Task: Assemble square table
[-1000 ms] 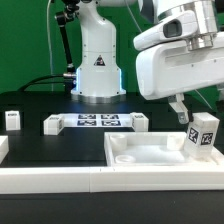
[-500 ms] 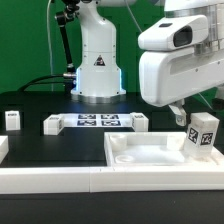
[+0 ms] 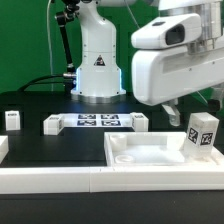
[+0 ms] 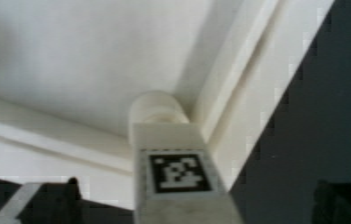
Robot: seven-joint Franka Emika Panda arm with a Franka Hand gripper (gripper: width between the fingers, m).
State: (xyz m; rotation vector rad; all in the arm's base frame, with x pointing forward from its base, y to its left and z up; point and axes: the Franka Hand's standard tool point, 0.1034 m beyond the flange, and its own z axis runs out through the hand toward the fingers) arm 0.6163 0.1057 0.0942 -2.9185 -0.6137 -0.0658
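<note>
The square tabletop (image 3: 150, 152) is a white slab with a raised rim, lying at the front right. One tagged white leg (image 3: 203, 132) stands upright in its near right corner. It also shows in the wrist view (image 4: 168, 150), set into the rim corner of the tabletop (image 4: 83, 50). My gripper (image 3: 185, 112) hangs just above and behind this leg. In the wrist view the gripper (image 4: 190, 205) is open, and its dark fingers (image 4: 39, 205) stand well apart on either side of the leg without touching it. Three more legs (image 3: 12, 120) (image 3: 52, 124) (image 3: 140, 122) lie on the black table.
The marker board (image 3: 97, 121) lies flat between two of the loose legs. The robot base (image 3: 97, 65) stands behind it. A long white rail (image 3: 60, 180) runs along the front edge of the black surface.
My gripper body has shifted slightly toward the exterior view's left. The upright leg and the other parts have not moved.
</note>
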